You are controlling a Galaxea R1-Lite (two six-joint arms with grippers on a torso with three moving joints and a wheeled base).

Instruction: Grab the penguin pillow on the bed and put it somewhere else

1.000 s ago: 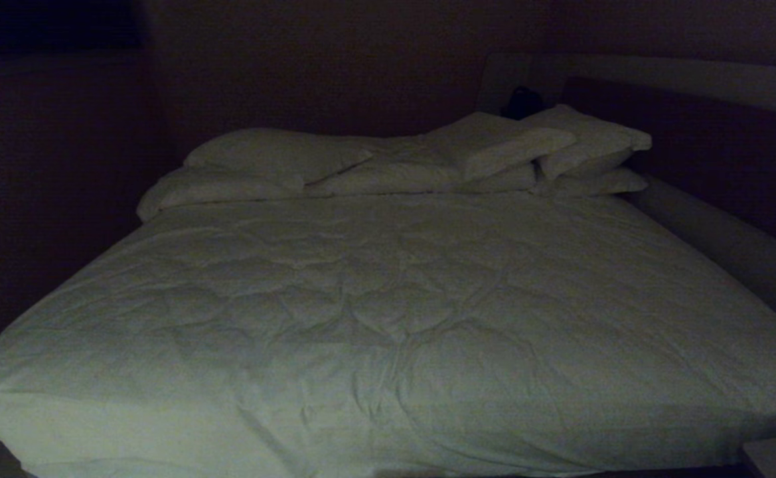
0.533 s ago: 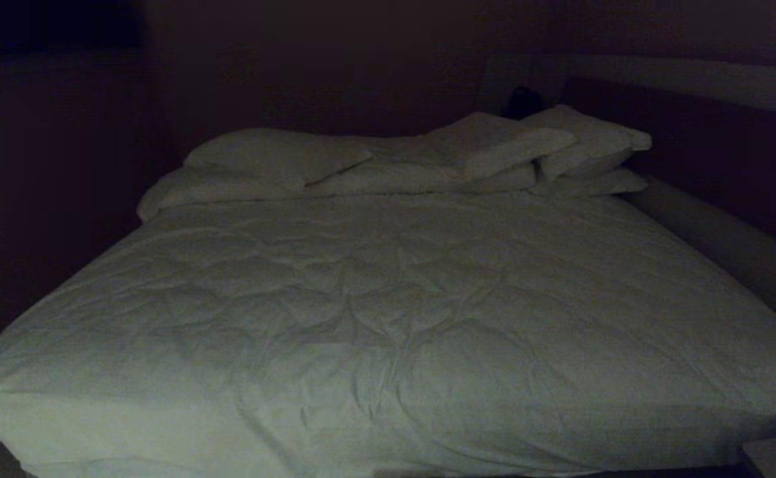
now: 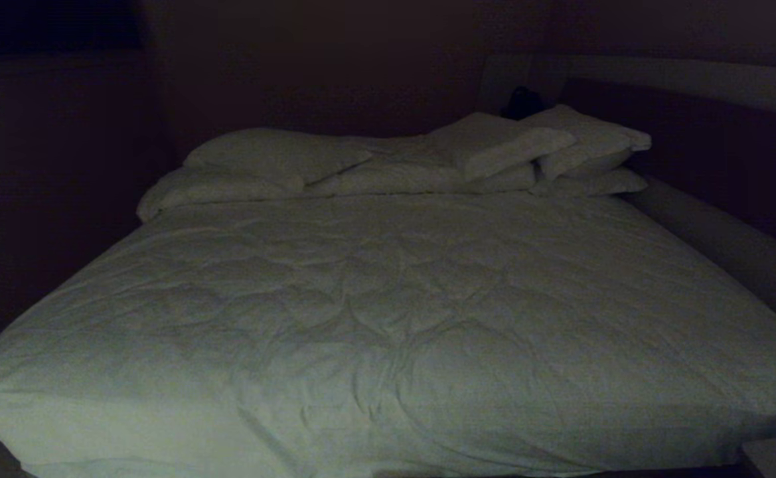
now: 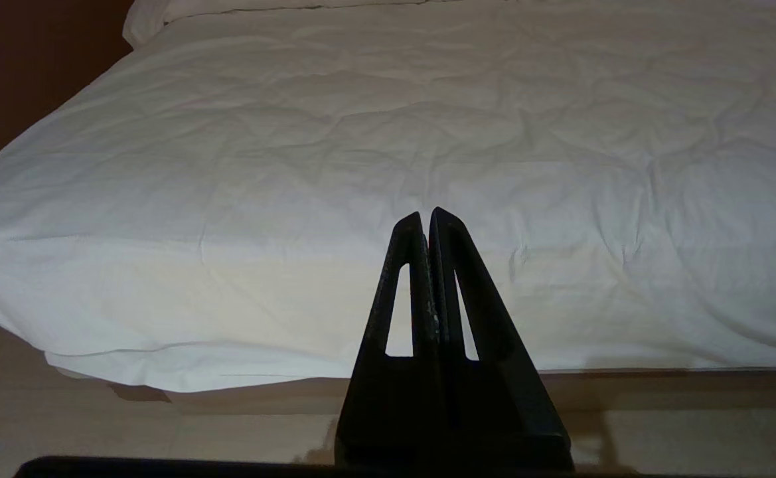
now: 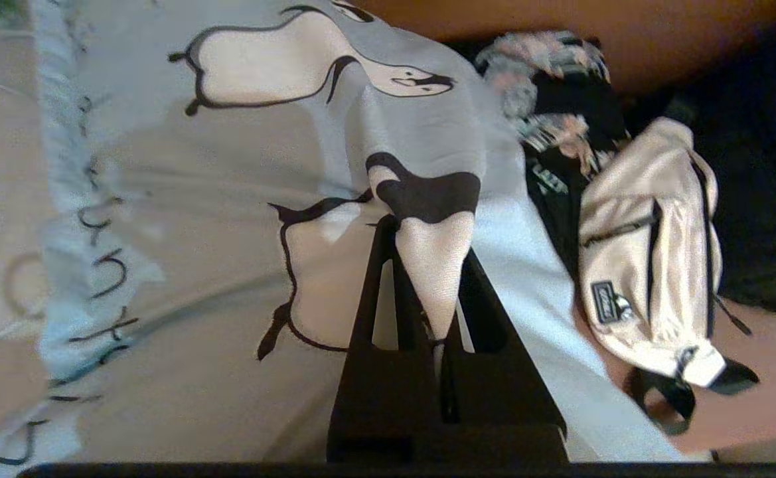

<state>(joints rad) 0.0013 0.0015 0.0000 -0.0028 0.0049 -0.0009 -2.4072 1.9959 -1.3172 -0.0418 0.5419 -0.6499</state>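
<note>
Unmoved since the earlier frame: bed (image 3: 388, 318) and white pillows (image 3: 275, 156); right hand (image 5: 427, 279) clamped on penguin pillow (image 5: 228, 199), left hand (image 4: 425, 222) closed, empty.

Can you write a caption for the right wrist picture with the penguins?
Right gripper shut on a pinched fold of the penguin pillow, with a beige pouch nearby.

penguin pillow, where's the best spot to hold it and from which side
Judging by the right wrist view, a pinched-up fold of the cover works: the right gripper is shut on a ridge of the penguin pillow by a penguin print, and the soft fabric bunches between the fingers. Coming onto the printed face, away from the beige bag beside it, looks safest.
</note>
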